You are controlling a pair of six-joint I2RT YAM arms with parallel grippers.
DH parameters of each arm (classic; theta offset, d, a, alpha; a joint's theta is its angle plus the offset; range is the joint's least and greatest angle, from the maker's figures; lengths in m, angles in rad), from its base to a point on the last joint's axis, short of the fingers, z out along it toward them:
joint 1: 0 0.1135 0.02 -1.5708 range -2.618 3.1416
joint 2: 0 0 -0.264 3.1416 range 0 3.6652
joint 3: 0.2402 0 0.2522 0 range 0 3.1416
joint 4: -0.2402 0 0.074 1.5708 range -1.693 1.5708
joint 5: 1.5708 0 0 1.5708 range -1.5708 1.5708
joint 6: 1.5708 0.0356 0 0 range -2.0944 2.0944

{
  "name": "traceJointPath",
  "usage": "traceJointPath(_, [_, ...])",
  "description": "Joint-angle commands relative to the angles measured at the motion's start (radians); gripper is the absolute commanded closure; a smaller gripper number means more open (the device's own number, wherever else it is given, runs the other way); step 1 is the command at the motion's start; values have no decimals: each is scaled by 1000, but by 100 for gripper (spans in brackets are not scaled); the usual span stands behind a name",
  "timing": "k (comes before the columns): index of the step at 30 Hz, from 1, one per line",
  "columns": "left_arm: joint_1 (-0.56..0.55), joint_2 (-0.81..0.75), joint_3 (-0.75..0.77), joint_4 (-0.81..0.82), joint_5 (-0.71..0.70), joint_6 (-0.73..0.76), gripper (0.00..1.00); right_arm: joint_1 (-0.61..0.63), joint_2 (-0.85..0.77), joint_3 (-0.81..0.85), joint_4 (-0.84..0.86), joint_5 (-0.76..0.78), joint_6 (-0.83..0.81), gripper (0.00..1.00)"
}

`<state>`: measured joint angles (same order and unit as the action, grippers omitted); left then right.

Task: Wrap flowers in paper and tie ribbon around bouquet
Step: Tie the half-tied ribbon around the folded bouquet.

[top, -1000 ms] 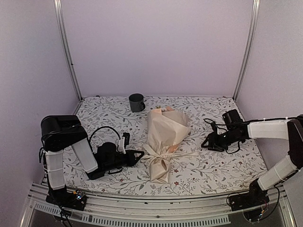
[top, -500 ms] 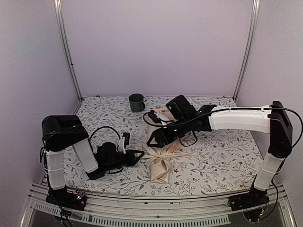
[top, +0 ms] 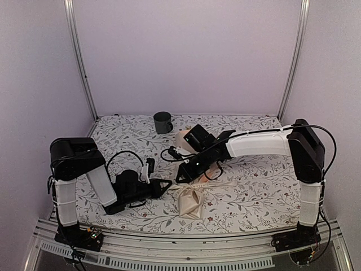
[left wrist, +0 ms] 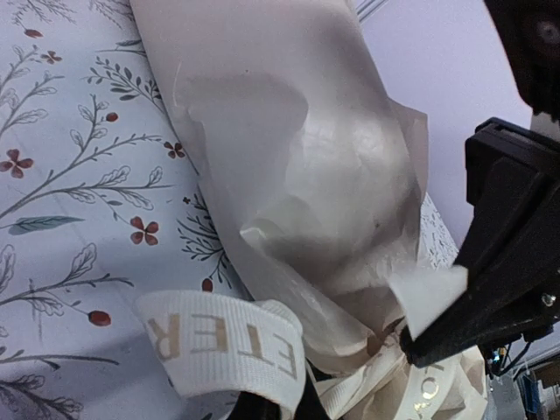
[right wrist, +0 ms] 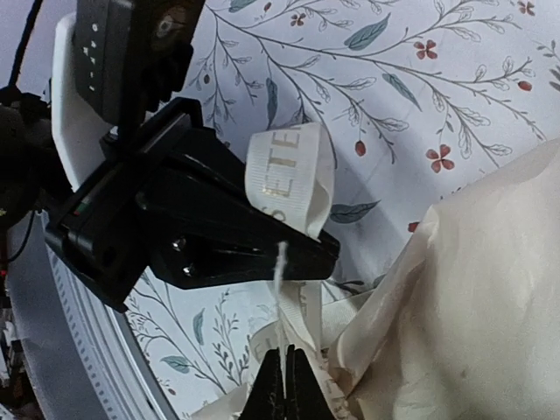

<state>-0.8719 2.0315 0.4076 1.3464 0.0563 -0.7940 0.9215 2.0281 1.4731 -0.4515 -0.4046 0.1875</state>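
Pinching a thin strand of the ribbon [right wrist: 284, 179] between them, the right fingers [right wrist: 273, 389] are pressed together with no gap, down at the narrow waist of the bouquet [top: 190, 204]. Close beside them, the left fingers [right wrist: 280, 249] are likewise clamped tight on the ribbon. A short loop of it, cream-white with gold lettering, curls out from their tips. The two pairs of fingers meet almost tip to tip over the tied spot, where more ribbon bunches against the creased cream paper [left wrist: 297, 157]. The bouquet lies on its side in the middle of the worktop [top: 254, 192], which is covered in a floral-printed cloth. Its flared tail points toward the near edge. Its wide end points away and is largely hidden under the right arm in the top view. That arm reaches in from the right side, stretched low across the cloth, while the left arm is folded low at the left with its wrist near the surface. A dark mug [top: 163, 122] stands upright by the far edge, near the bouquet's wide end.
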Motion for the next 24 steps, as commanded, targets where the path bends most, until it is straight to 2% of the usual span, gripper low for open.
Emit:
traceJointPath(1, [14,31,-1,-29,7,7,100,-4,-93,-12,48,-187,-18,100])
traceJointPath(7, [16,34,5,-33,11,7,100,8,-322,-140,156,-404,-7,100])
traceJointPath(12, [18,40,15,-44,22,6,100,75,-430,-277,129,-419,-41,100])
traceJointPath(13, [19,41,18,-47,24,7,100,94,-434,-300,117,-407,-45,96])
traceJointPath(14, [18,41,20,-49,26,6,100,113,-431,-319,97,-375,-45,88])
traceJointPath(16, [19,42,23,-52,27,7,100,144,-412,-316,19,-260,-45,51])
traceJointPath(17, [19,41,23,-52,29,7,100,149,-409,-313,-43,-199,-45,41])
traceJointPath(20, [19,41,23,-54,30,8,100,148,-465,-333,-111,-65,-45,26])
traceJointPath(24, [18,41,26,-56,33,9,100,119,-621,-398,-84,52,-45,3])
